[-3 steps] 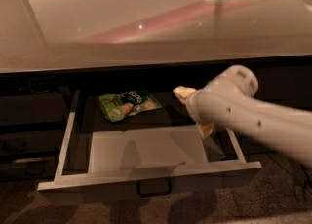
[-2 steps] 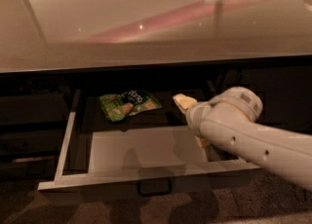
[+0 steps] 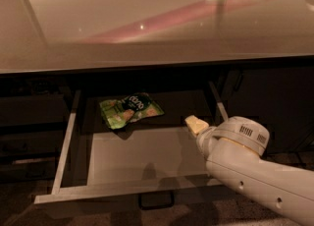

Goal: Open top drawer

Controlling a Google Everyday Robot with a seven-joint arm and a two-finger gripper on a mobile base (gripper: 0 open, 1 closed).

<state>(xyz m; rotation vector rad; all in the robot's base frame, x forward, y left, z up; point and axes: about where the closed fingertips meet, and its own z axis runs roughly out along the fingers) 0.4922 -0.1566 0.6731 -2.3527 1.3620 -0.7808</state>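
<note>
The top drawer (image 3: 147,160) stands pulled far out below the glossy counter. Its pale grey floor and both side rails show. Its small loop handle (image 3: 156,200) hangs at the centre of the front edge. My gripper (image 3: 195,124) shows only as a pale tip at the end of the white arm (image 3: 245,166). It is over the drawer's right side, near the right rail, and apart from the handle. A green snack bag (image 3: 130,110) lies at the back of the drawer.
The pale glossy countertop (image 3: 157,18) overhangs the drawer. Dark cabinet fronts (image 3: 274,107) stand to the right and dark drawer fronts (image 3: 29,122) to the left. My arm crosses the lower right corner of the view.
My arm has drawn back toward the lower right, and the gripper tip now sits lower and nearer the drawer's right rail. The drawer stays open and the bag has shifted slightly forward.
</note>
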